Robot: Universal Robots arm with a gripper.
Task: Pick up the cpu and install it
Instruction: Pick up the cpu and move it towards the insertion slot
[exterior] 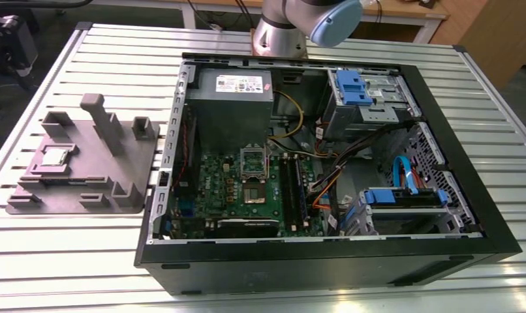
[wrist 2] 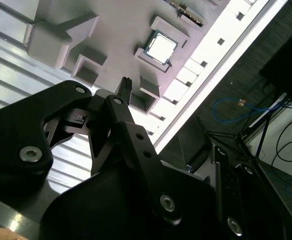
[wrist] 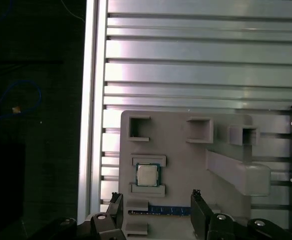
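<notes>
The cpu (exterior: pixel 54 156) lies flat in a shallow square pocket of a grey holder (exterior: pixel 115 171). The holder rests on the slatted metal table (exterior: pixel 89 261), to the exterior view's left of the open computer case (exterior: pixel 315 251) and close beside it. The chip's silvery metal top faces up. It is square, so no axis is longer than the other, and its edges run parallel to the holder's edges, as both wrist views show (wrist: pixel 147 175) (wrist 2: pixel 160 46).

The gripper (wrist: pixel 156 198) hangs above the holder and is not touching the cpu. In the first wrist view its two black fingers (wrist: pixel 199 212) are spread wide and hold nothing. The cpu sits a little beyond their tips, nearer one finger than the other. In the second wrist view one fingertip (wrist 2: pixel 126 82) points toward the holder, just short of the chip's pocket.

Inside the case, the green motherboard (exterior: pixel 245 195) lies flat, and its silver socket frame (exterior: pixel 252 171) sits near the board's middle. The grey power supply (exterior: pixel 231 98) is mounted beside the board, toward the arm's base (exterior: pixel 280 36).
</notes>
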